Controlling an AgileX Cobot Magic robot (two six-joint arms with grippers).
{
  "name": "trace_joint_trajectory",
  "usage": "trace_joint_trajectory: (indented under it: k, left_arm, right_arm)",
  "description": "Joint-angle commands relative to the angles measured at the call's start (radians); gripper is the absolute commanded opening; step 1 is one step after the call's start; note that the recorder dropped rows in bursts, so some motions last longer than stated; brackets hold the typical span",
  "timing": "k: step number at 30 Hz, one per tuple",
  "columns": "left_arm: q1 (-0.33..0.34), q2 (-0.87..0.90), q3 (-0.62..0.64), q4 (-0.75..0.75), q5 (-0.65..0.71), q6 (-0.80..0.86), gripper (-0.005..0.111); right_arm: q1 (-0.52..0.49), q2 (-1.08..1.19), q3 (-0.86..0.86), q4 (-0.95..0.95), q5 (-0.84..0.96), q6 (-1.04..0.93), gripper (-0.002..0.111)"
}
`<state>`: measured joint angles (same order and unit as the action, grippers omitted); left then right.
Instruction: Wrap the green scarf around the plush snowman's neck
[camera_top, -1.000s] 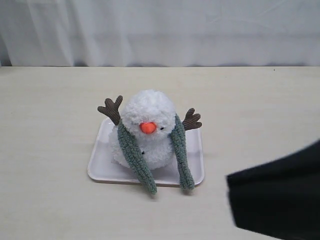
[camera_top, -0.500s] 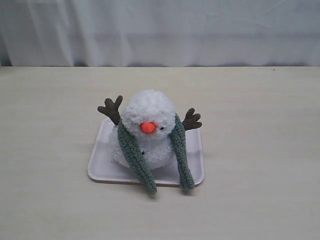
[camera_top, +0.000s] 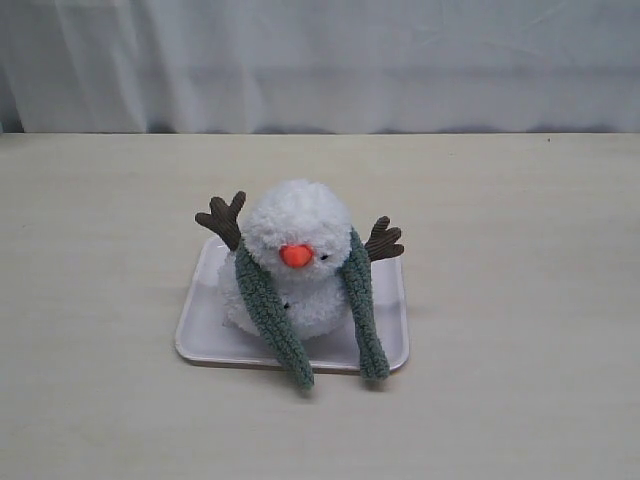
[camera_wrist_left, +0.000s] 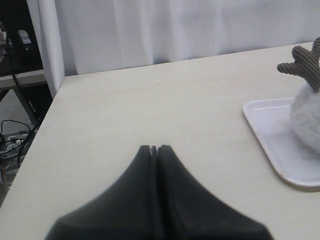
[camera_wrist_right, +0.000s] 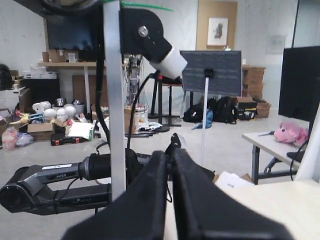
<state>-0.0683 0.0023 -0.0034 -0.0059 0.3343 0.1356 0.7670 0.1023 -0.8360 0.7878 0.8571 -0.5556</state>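
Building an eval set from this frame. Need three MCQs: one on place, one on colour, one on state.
1. Where does the plush snowman sit?
A. in a basket
B. on the white tray
C. on a chair

2. What colour is its nose?
A. orange
B. blue
C. black

3. How is the green scarf arranged?
A. rolled into a ball
B. knotted in a bow
C. draped over the snowman, both ends hanging in front

Answers:
1 B, the tray's rim shows all around its body.
2 A, the nose is bright orange against white fluff.
3 C, two strips hang down either side of the face.
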Motion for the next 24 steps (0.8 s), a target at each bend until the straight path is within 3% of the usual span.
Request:
trace_joint_trajectory:
  k: [1, 10, 24]
  left_arm:
    - [0.003, -0.002, 0.003, -0.003, -0.011, -0.002, 0.000]
    - [0.003, -0.002, 0.003, -0.003, -0.011, -0.002, 0.000]
    - [0.003, -0.002, 0.003, -0.003, -0.011, -0.002, 0.000]
  right_arm:
    - [-0.067, -0.042, 0.005, -0.008, 0.008, -0.005, 0.004]
    - [-0.370, -0.102, 0.078, -0.003, 0.006, -0.005, 0.004]
    - [-0.590, -0.102, 0.143, 0.007, 0.006, -0.005, 0.004]
